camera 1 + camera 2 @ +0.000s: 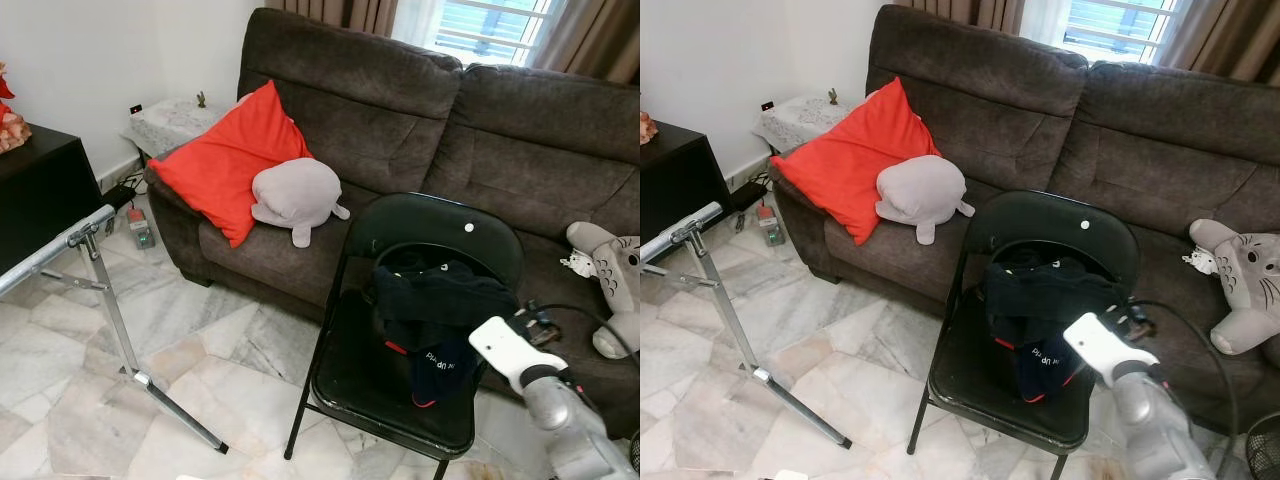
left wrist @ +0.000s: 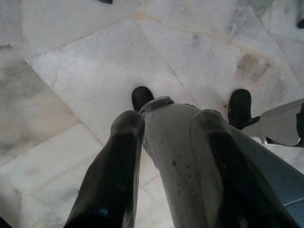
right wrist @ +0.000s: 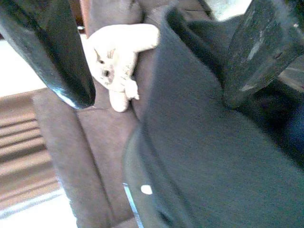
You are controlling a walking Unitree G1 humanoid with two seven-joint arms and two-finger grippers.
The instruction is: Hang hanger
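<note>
Right tool [image 3: 156, 61] stretched toward the black folding chair [image 1: 440, 225], fingers [image 3: 57, 52] spread apart around the dark fabric, one on each side, nothing clamped yet. Dark garment [image 1: 440, 310] heaped on the chair seat with a curved black hanger [image 1: 400, 252] arching over its top, just in front of the chair back. Exact contact between fingers and hanger impossible to tell; fabric close against the wrist camera, hanger itself lost in the blur there. Left tool [image 2: 161, 156] hanging low over the marble floor [image 2: 71, 71], pointing down, fingers apart, holding nothing. Metal drying rack [image 1: 70, 245] well apart on the robot's left, beside a black cabinet [image 1: 35, 190]; likely the destination for the hanger. Brown sofa [image 1: 400, 110] behind the chair, with a red cushion [image 1: 225, 160], a grey plush [image 1: 295, 195] and a Totoro plush [image 1: 610, 280].

Risks from here: closing on loose cloth instead of the hanger, so the garment slides off during the lift. Hook catching on the chair back and dragging the light chair along. Cable [image 1: 585, 315] near the right wrist snagging on the chair. Long carry across to the rack, with a swinging garment liable to slip from a shallow pinch.
</note>
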